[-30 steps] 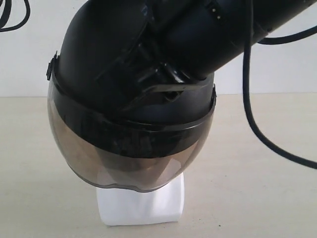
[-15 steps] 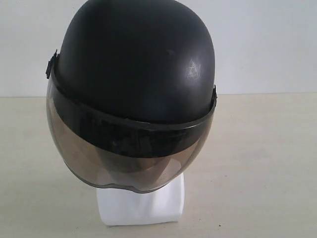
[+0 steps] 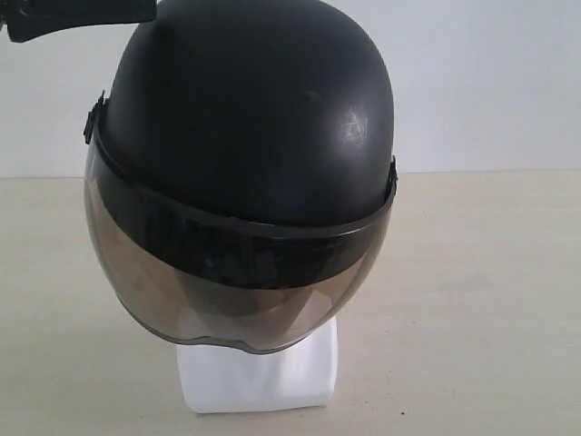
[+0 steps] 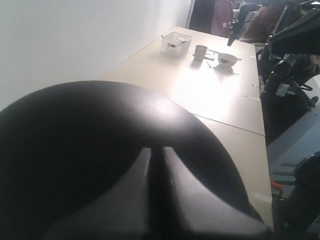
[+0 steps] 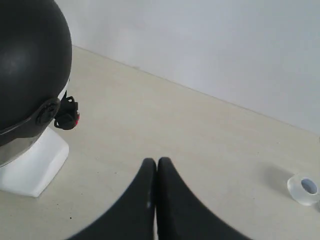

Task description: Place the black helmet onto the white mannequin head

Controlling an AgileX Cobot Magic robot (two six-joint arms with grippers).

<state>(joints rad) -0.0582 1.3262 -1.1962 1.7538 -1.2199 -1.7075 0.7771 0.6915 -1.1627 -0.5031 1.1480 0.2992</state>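
With the black helmet (image 3: 250, 118) sitting down over the white mannequin head (image 3: 259, 377), the left pincer (image 4: 155, 165) close above the helmet and the right pincer (image 5: 156, 170) beside it are both hanging empty, tips together, so placing looks finished, calling only for a clean retreat.

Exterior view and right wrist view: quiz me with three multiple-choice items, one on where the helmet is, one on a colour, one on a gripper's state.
1. Where is the black helmet?
A. on the white mannequin head
B. lying on its side next to it
C. lifted clear above it

2. What colour is the visor?
A. clear blue
B. smoky brown
C. mirrored silver

3. How is the right gripper?
A. wide open
B. shut, empty
C. shut on the helmet

Answers:
1 A, the helmet sits over the head, which shows only below the visor.
2 B, the tint is brown and see-through.
3 B, its jaws meet with nothing between, apart from the helmet.
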